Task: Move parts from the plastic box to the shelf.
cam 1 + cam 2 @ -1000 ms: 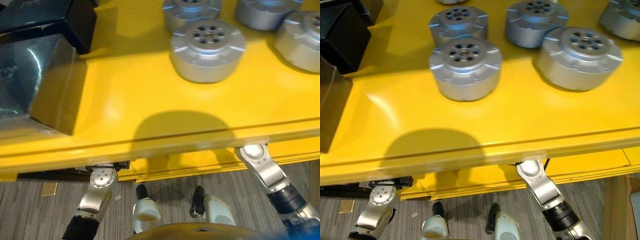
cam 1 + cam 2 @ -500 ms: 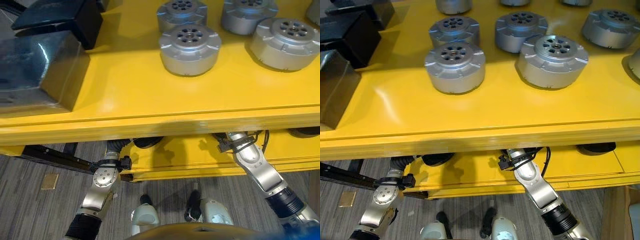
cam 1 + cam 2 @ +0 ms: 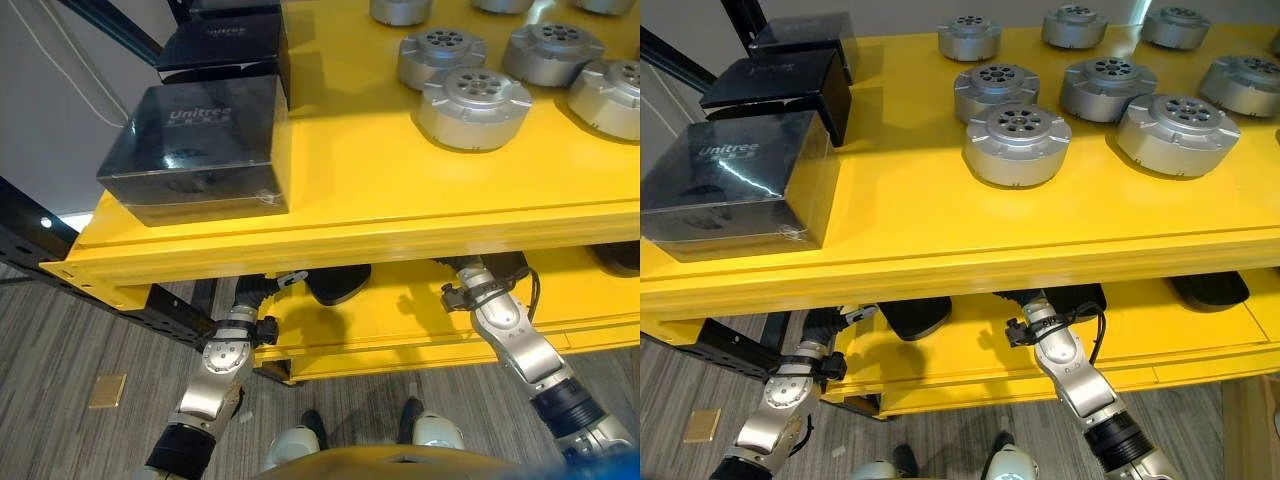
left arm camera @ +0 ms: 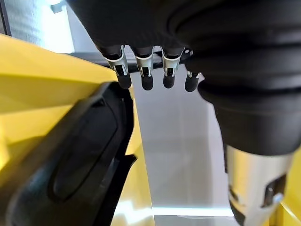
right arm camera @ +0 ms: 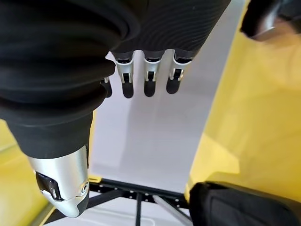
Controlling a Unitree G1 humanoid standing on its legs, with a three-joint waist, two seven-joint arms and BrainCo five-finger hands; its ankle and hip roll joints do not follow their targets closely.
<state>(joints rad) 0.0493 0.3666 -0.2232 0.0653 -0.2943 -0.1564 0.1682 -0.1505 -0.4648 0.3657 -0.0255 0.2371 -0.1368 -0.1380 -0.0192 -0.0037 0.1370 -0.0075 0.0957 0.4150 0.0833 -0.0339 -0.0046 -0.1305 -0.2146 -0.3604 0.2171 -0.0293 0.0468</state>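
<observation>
Several round silver parts stand on the top board of the yellow shelf (image 3: 940, 250); the nearest part (image 3: 1017, 143) sits close to its front edge, and another part (image 3: 1177, 133) lies to its right. Both arms reach under that board onto the lower level. In the left wrist view my left hand (image 4: 143, 75) has straight fingers holding nothing, beside a flat black piece (image 4: 80, 160). In the right wrist view my right hand (image 5: 149, 77) also has straight, empty fingers, with a black piece (image 5: 240, 207) near it.
Three black boxes stand on the shelf's left end, the nearest box (image 3: 740, 185) at the front. Flat black pieces lie on the lower level, one (image 3: 915, 315) between the arms and one (image 3: 1208, 290) at the right. A dark frame bar (image 3: 30, 235) runs at the left.
The camera has pulled back and turned left, so more of the shelf and the black boxes show. Both arms stay reached in under the top board.
</observation>
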